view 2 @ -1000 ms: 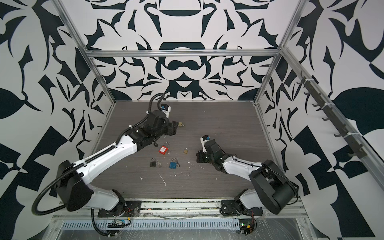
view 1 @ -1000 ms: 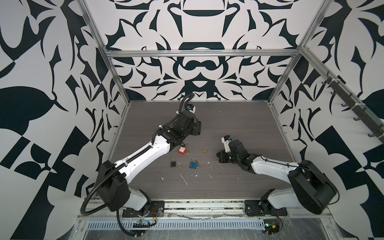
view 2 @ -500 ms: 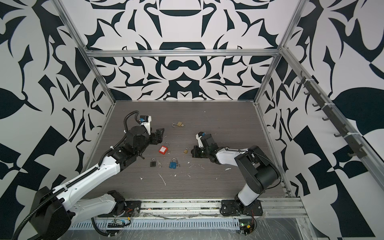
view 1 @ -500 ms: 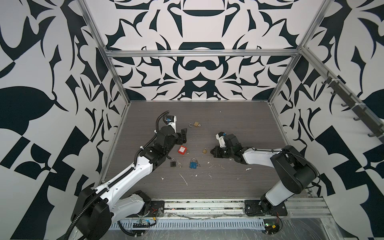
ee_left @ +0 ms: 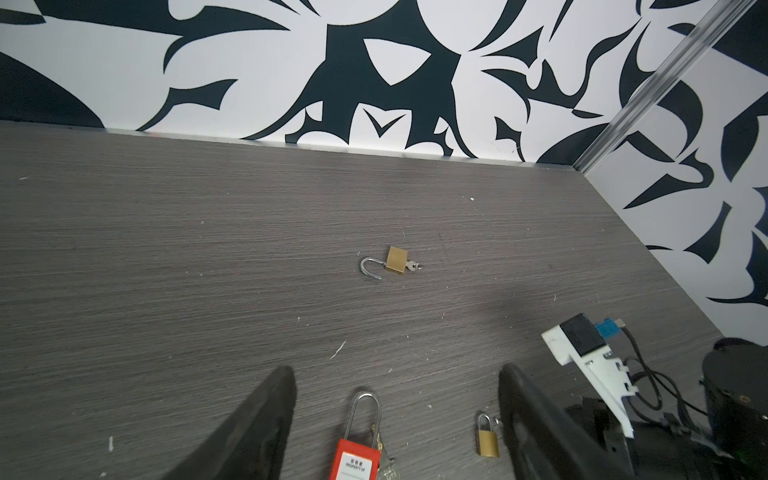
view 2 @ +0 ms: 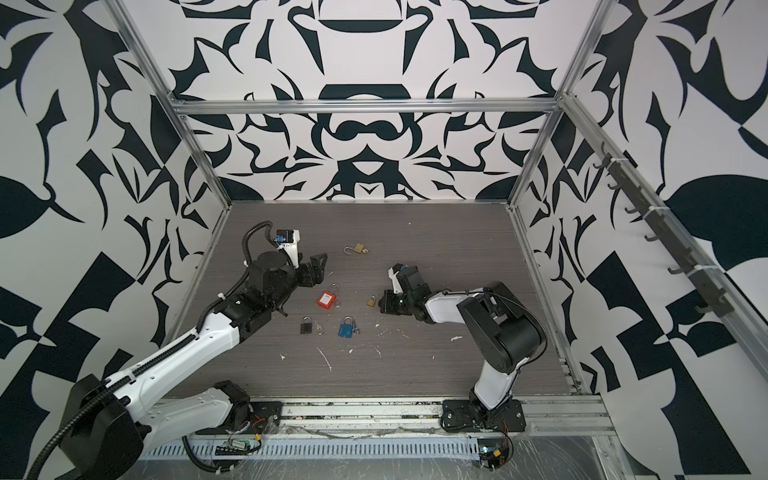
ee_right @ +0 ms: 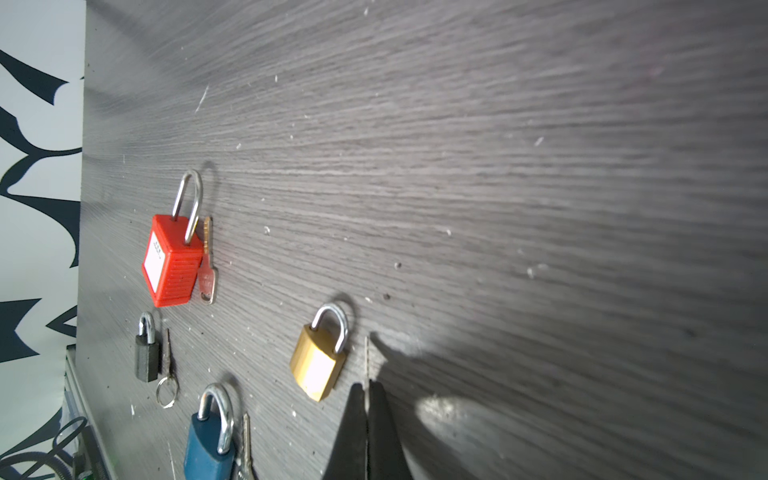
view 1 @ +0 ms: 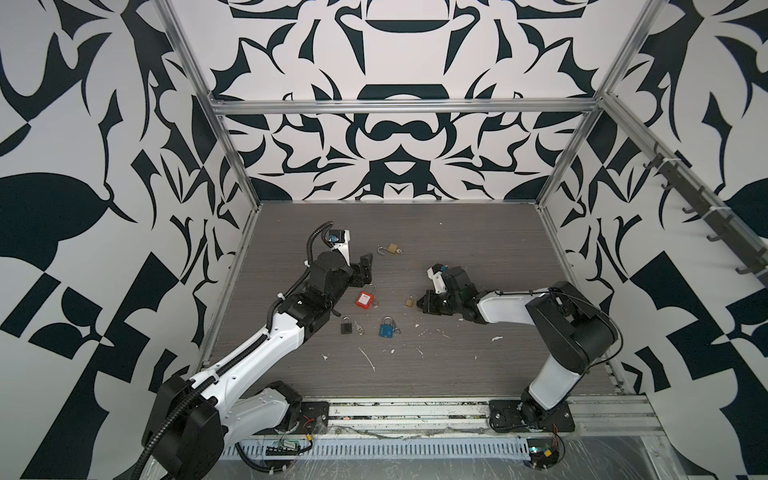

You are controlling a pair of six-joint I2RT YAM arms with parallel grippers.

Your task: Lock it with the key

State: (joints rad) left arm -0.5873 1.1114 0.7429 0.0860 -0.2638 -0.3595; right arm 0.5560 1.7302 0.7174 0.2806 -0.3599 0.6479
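— How much room is the enclosure giving?

— The patterned walls (view 1: 386,137) are closing in three sides, and the grey bench (view 1: 478,257) is running right up to them, with metal frame posts (view 1: 237,164) standing at the back corners. The back strip and the right side of the bench are lying open. The front edge is meeting a metal rail (view 1: 415,409).

— And the arms?

— The left arm (view 1: 266,340) is stretching diagonally in from the front left corner, and the right arm (view 1: 503,309) is folding in from the front right. The left pincer (ee_left: 397,374) is holding nothing, its jaws standing wide apart, with the red padlock (view 1: 364,300) lying near it. The right pincer (ee_right: 366,388) is pressing its jaws together low over the bench, just beside the small brass padlock (ee_right: 318,365). A thin pale sliver (ee_right: 366,357) is showing between the tips, too thin to name.

— Where is the lock lying?

— The open brass padlock (view 1: 391,248) is lying flat toward the back wall, apart from the others, its shackle swung out and its key (ee_left: 413,266) sitting in the body. The black padlock (view 1: 346,326) and the blue padlock (view 1: 386,328) are lying nearer the front edge. White flecks (view 1: 368,358) are dotting the bench there.
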